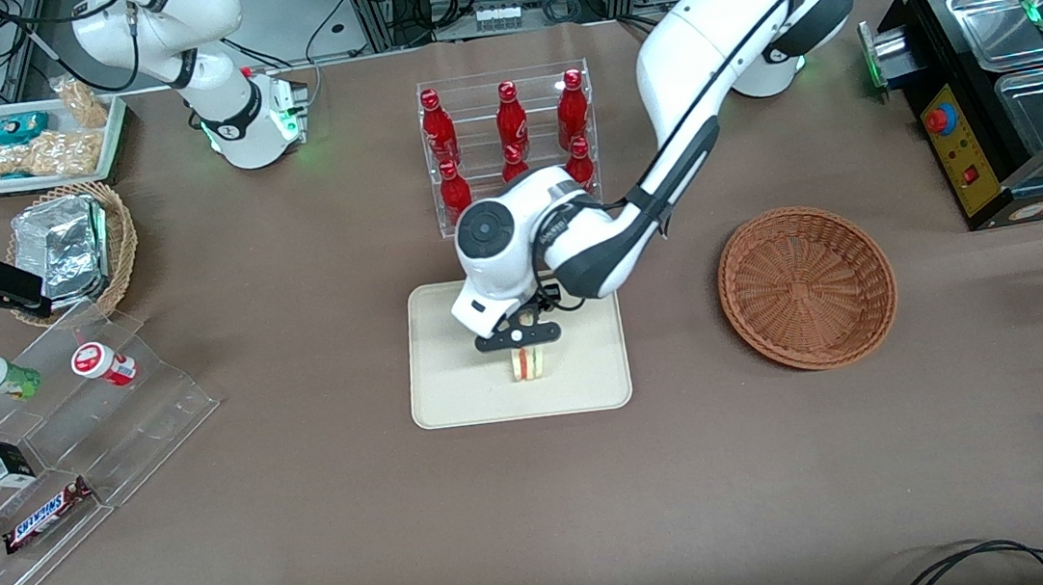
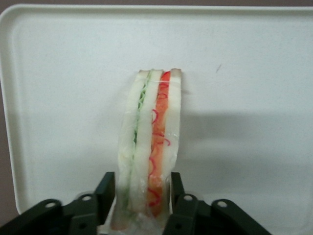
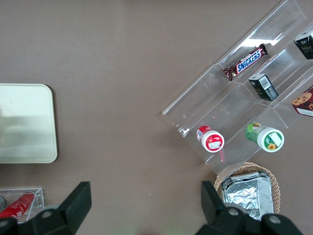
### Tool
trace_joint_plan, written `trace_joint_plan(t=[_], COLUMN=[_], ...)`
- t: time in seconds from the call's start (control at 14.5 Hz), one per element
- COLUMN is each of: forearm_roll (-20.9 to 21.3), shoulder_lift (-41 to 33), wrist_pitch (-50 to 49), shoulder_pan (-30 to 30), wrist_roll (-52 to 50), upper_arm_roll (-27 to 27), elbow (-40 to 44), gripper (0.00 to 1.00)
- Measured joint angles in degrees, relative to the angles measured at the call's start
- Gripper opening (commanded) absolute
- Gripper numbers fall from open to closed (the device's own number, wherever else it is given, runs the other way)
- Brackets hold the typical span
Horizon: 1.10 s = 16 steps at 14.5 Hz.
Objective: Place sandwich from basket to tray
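We have the gripper (image 1: 518, 336) low over the tray (image 1: 443, 378), its fingers (image 2: 108, 188) clamped on either bread face of the sandwich (image 2: 149, 147), which stands on edge with the filling showing. Gripping the flat faces keeps the layers together. The basket (image 1: 807, 287) sits empty toward the working arm's end, so we judge only the release remains.

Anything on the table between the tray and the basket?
No. In the front view, only bare tablecloth lies between the tray and basket. The gripper holds the sandwich over the tray.
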Motion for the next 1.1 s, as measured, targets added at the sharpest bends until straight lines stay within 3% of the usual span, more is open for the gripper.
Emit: trace_joint_plan(t=[0.21, 0.41, 0.76, 1.1], forearm_roll=[1.09, 0.20, -13.49, -17.09], shoulder_lift=[-0.85, -7.71, -29.17, -38.33], wrist_pitch=[-2.27, -11.57, -26.06, -37.25], shoulder_pan=[-0.40, 2.85, 19.46, 38.93], wrist_roll=[-0.37, -0.19, 16.26, 34.55], upper_arm_roll=[0.21, 0.44, 0.51, 0.73], elbow=[2.13, 4.46, -3.26, -7.99], gripper=[1.00, 1.00, 1.00, 1.00])
